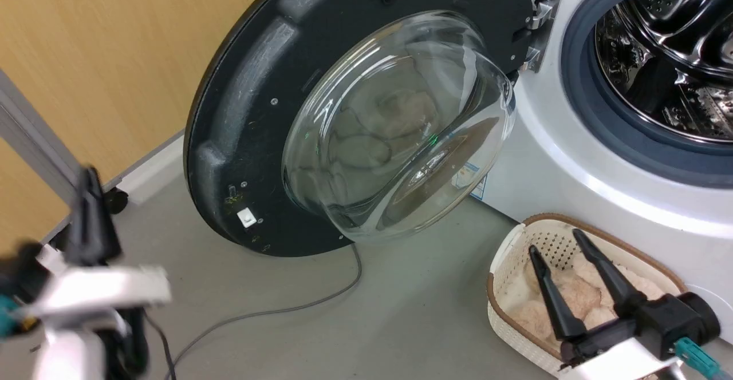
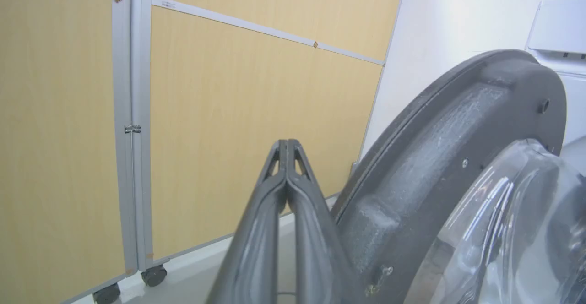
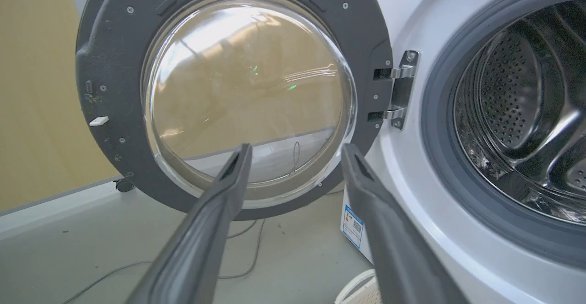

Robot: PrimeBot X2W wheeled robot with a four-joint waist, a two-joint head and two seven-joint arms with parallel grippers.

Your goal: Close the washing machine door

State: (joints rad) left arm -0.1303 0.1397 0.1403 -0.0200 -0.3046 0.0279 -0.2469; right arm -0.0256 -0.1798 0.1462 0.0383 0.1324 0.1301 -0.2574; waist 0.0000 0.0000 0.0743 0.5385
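Head view: door (image 1: 366, 122) wide open

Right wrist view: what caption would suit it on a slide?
Open right pincer aimed at the open door, with its hinge and the steel drum beside it.

washing machine door (image 1: 355, 122): matt, scuffed black plastic rim; glossy clear glass bowl
drum (image 1: 658, 19): shiny perforated steel
basket (image 1: 507, 265): pale perforated plastic
wall panel (image 1: 114, 54): smooth wood-grain
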